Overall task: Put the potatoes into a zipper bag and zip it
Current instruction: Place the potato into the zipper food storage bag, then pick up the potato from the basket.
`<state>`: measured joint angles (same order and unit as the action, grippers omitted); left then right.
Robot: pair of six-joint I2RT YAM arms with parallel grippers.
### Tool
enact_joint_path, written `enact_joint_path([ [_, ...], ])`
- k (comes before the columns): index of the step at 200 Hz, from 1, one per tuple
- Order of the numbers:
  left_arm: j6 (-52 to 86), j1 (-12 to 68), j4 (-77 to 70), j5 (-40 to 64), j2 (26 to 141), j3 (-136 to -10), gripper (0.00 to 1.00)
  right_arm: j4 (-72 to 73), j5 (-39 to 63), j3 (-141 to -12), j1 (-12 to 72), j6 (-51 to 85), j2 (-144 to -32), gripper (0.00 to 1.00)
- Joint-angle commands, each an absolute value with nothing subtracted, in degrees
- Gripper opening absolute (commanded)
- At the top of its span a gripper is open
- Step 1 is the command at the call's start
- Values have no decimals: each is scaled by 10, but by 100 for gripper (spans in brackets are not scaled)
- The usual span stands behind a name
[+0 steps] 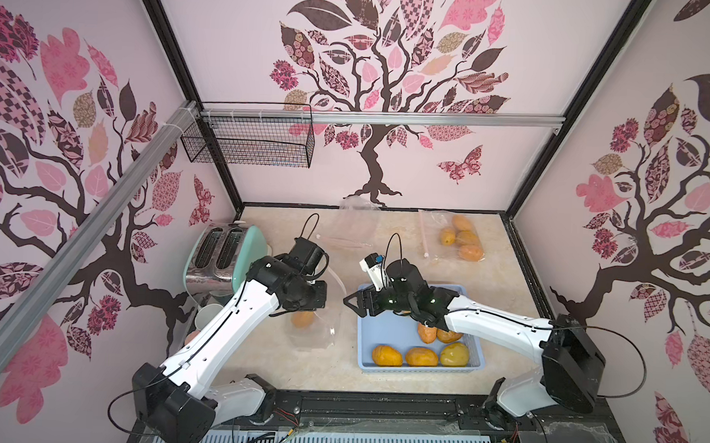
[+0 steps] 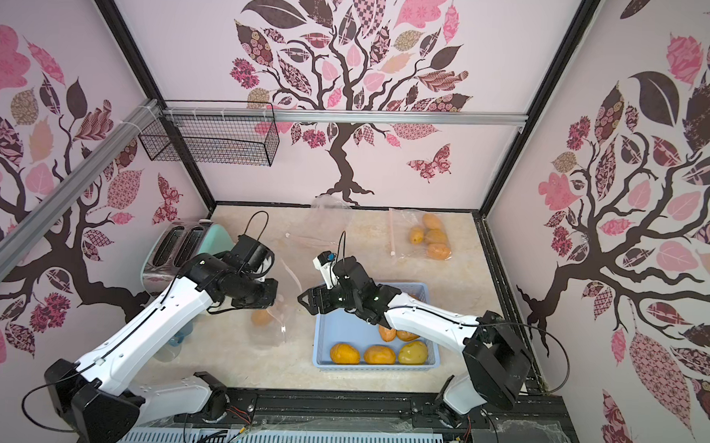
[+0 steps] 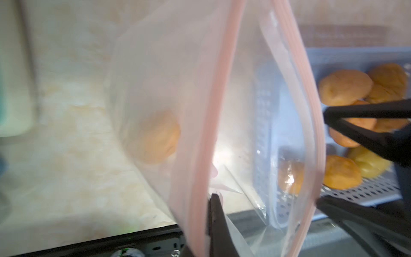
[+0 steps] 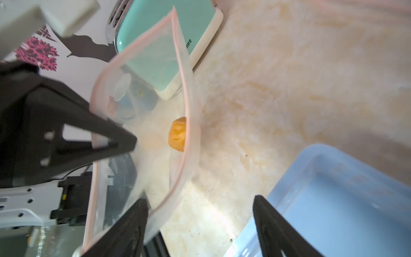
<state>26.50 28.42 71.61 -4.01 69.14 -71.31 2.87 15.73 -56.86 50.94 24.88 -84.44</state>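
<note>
The left arm (image 1: 234,320) holds the clear plastic zipper bag (image 1: 319,340) hanging just left of the pale blue perforated plastic basket (image 1: 421,370). Its jaws are pressed together on the bag's pink zip rim, and one wrinkled orange potato (image 1: 303,319) lies at the bottom. The right arm (image 1: 493,323) is nearer the rest. Its jaws, spread and empty, point at the bag's mouth from above the basket's far left corner. The loose orange-brown potatoes (image 1: 387,355) therefore lie behind and below them, three of them in a row with long axes along the near wall. The next reach likely turns away from the bag and down.
</note>
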Motion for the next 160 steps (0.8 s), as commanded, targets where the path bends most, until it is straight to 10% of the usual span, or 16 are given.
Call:
enact_joint_path([
  [1,255,284,785,-240,663,-758,0,-10,120,-582,512,184,-769,84],
  [74,232,284,661,-13,694,-662,0,-201,-7,-532,510,179,-705,85],
  [160,239,284,561,102,721,-565,0,-226,90,-436,510,183,-755,85],
])
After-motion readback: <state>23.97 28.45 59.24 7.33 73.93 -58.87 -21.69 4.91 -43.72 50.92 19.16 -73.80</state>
